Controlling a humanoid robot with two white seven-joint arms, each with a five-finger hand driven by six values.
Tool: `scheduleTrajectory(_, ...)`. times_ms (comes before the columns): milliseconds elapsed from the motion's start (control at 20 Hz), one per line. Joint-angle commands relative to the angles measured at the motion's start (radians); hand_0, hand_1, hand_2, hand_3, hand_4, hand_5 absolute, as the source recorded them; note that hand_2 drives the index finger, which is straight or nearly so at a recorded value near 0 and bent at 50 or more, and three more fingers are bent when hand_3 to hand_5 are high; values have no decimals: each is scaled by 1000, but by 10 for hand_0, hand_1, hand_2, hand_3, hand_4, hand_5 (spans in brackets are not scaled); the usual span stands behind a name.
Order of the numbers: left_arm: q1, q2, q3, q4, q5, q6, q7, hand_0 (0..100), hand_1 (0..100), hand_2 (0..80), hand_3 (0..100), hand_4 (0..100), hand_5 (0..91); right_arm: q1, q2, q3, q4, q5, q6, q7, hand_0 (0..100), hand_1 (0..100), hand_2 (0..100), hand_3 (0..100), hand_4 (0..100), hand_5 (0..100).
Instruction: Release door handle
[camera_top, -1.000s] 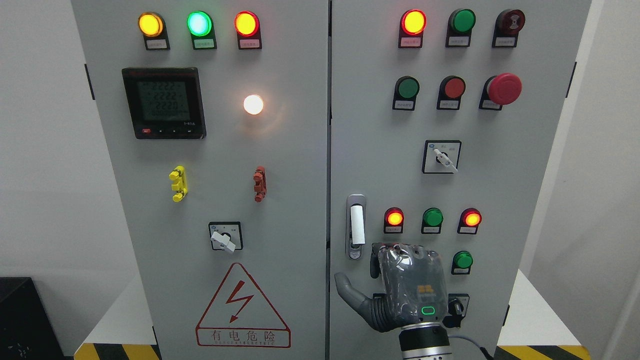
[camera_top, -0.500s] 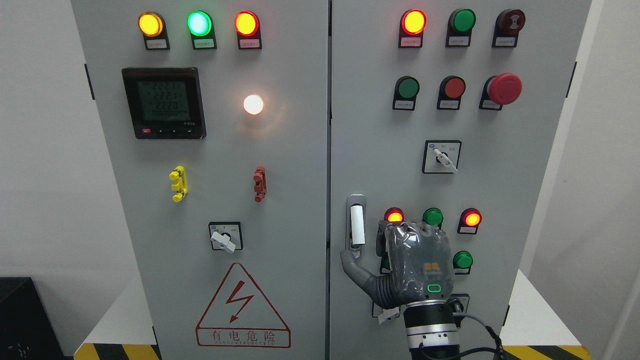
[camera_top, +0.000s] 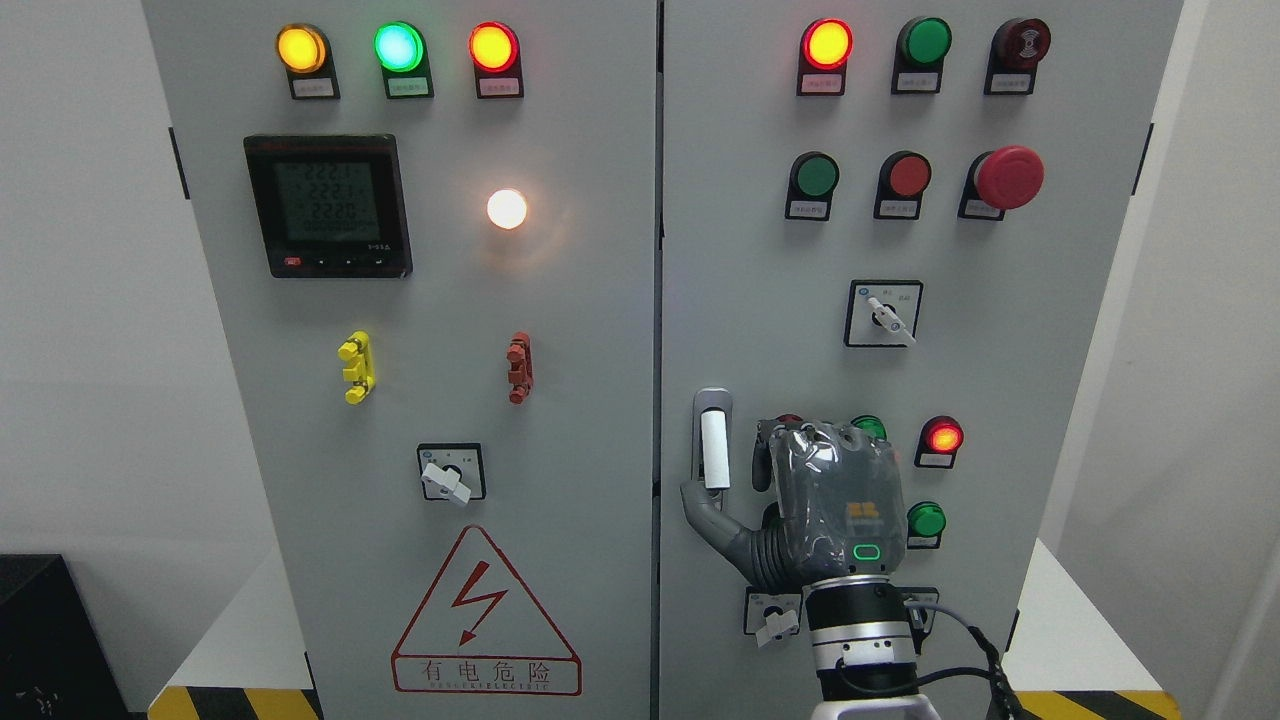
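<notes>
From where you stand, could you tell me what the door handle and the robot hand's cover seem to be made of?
The door handle looks like a matte white plastic grip in a shiny, probably metal, recessed plate. The right robot hand seems wrapped in clear glossy film, judging by wrinkles and glare over grey plastic.

Our right hand (camera_top: 825, 510) is raised on an upright wrist, back toward us, thumb stretched out to the left, fingers curled forward and holding nothing.
</notes>
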Motion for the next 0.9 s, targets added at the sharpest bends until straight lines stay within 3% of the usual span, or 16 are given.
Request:
scheduleTrajectory(0, 0, 0, -20, -15, 0, 0, 0, 0, 0, 24, 83, 12, 0, -7, 0, -11, 28, -1, 2, -7, 87, 426, 822, 1000, 997, 958)
scheduleTrajectory(850, 0, 0, -20, -17, 0, 0, 0, 0, 0, 24, 84, 12, 0, 17, 2, -31, 18, -2, 0, -18, 266, 425, 820, 1000, 997, 961)
